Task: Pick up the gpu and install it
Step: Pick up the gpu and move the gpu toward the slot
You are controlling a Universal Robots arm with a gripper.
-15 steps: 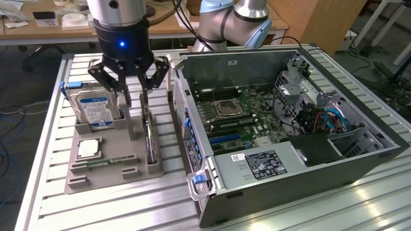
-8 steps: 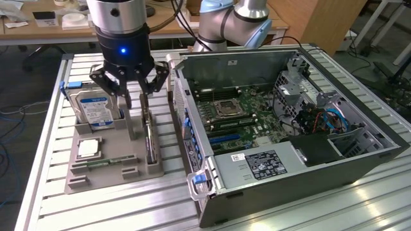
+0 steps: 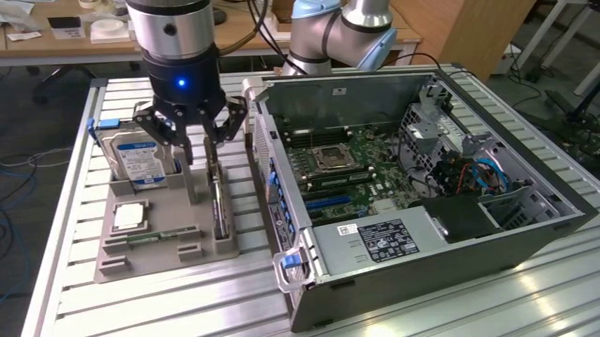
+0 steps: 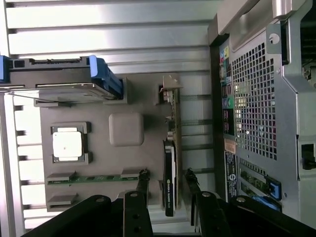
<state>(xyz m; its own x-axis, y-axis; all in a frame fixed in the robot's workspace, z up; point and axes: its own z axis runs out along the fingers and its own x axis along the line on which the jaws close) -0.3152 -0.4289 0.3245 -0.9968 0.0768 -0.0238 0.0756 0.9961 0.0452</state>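
Ref grey tray (image 3: 154, 261): hard drive (image 3: 139, 160) upright at the tray's far end. gpu (image 4: 170, 168) on edge in the tray slot nearest the PC case (image 3: 422, 281). Gripper (image 4: 166, 178) over the gpu, jaws apart, straddling it, not clamped.

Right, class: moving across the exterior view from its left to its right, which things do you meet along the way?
hard drive → gpu, standing on edge → processor socket → blue cables
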